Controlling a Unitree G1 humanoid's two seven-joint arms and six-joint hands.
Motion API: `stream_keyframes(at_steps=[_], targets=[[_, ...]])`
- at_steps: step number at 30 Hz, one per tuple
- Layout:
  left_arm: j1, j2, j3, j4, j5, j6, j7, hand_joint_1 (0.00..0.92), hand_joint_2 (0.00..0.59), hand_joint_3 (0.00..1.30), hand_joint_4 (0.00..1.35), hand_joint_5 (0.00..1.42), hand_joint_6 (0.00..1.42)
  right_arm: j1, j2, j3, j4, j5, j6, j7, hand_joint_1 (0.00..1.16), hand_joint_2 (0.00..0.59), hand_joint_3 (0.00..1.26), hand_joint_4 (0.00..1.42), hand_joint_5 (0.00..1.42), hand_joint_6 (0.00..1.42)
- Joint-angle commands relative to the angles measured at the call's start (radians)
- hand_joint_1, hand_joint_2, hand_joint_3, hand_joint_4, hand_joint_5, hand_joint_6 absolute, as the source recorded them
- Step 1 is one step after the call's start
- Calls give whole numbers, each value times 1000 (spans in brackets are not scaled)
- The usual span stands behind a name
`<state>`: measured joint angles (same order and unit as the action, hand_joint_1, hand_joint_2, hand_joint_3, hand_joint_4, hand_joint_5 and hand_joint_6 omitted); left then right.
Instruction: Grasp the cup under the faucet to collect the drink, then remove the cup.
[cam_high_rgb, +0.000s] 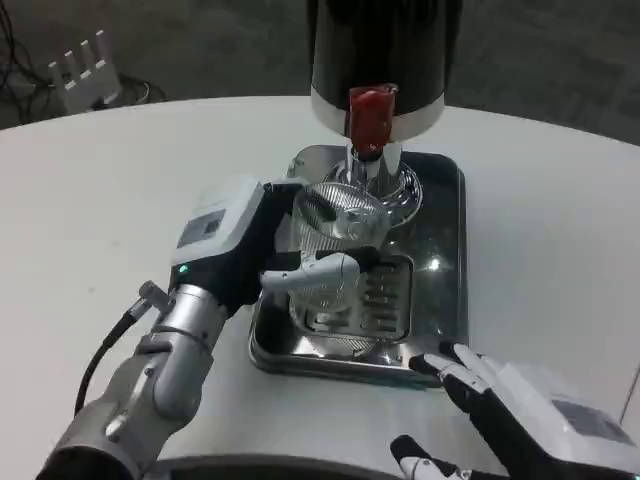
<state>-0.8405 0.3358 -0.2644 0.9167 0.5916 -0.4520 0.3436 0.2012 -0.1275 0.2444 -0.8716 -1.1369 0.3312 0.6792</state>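
Above the steel drip tray (445, 300), under the dispenser's red faucet lever (371, 115), the left hand (262, 245) grips a clear ribbed cup (335, 245), held there to catch the drink. The right hand (505, 405) waits empty, fingers spread, above the white worktop (100, 200).

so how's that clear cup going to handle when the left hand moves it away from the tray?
The cup looks like clear ribbed plastic or glass, so probably stiff, and the ribs may help the left hand hold it. It looks tall for its width, so it could tip if set down and nudged on the slotted drip tray. Whether it holds liquid can't be told, so weight is uncertain.
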Motion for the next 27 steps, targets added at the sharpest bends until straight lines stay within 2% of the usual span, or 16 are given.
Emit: stream_keyframes(at_steps=[1,4,7,11,13,15,17,21,27], targets=[[-18,-2,-19,-32,-3,-7,-30,430,214,984,1067,1238,1284,21,6,0,-20,-4,-11,2,316,430,132,0,15,146],[-19,-1,-26,-36,-7,2,-54,377,183,907,956,1079,1090,27,5,-2,-21,-4,-11,4,316,430,133,0,15,147],[-17,2,-29,-39,-5,8,-66,339,172,870,907,1030,1014,28,5,-2,-21,-4,-10,6,316,430,133,0,15,152],[-15,9,-30,-43,-1,19,-75,321,154,789,738,820,819,24,2,-3,-18,-1,-14,4,316,430,134,0,15,157],[-15,12,-31,-44,1,23,-76,313,143,748,619,680,661,20,2,-4,-13,-1,-15,5,316,430,134,0,15,158],[-13,16,-34,-47,7,27,-73,297,139,723,546,599,568,16,2,-3,-11,0,-17,5,316,430,140,0,22,160],[-12,19,-36,-52,12,31,-72,278,128,654,399,457,486,15,-3,5,-12,-6,-30,2,316,430,143,0,24,161],[-12,24,-40,-52,14,36,-74,242,111,502,256,306,405,13,3,2,-6,-6,-25,5,316,430,150,0,25,162],[-12,30,-40,-49,10,32,-75,221,85,413,180,242,357,7,7,3,-1,-9,-24,5,316,431,164,1,26,162]])
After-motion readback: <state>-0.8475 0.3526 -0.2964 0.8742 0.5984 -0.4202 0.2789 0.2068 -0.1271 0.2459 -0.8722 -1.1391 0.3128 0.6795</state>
